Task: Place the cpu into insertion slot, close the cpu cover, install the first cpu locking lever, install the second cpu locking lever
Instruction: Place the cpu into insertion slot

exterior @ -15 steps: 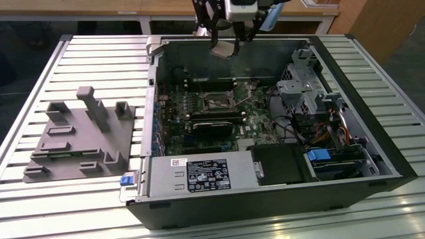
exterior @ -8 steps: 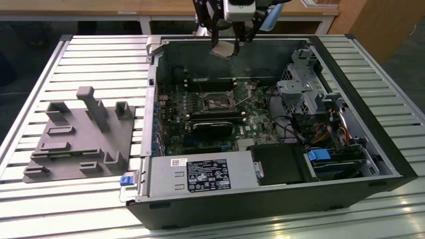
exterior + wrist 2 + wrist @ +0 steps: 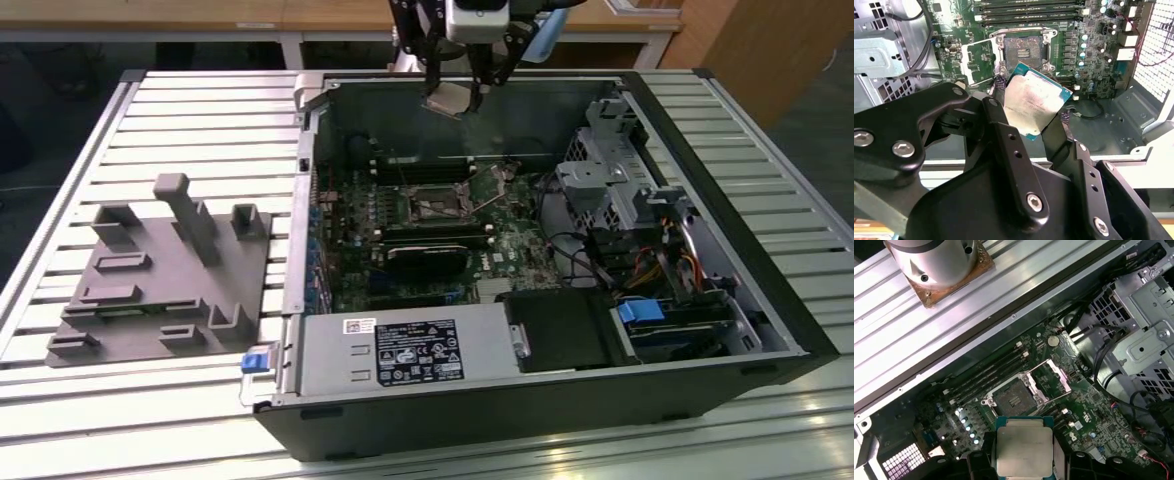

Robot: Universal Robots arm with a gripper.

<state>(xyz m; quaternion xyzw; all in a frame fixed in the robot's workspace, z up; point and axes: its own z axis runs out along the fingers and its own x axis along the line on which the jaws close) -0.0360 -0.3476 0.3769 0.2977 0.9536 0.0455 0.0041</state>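
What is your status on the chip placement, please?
Gripper jaws shut on small flat silver-grey square chip, held above open black computer case. Dark-centred square socket uncovered, thin silver frame cover flipped open beside it. Nothing seen between chip and socket.

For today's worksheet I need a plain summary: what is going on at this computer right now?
A robot arm's hand holds the cpu between its fingers, in the air above the green motherboard inside the open computer case. The insertion slot lies bare, with the cpu cover swung open beside it. The cpu is not yet seated in the slot, and the cover is not yet closed.
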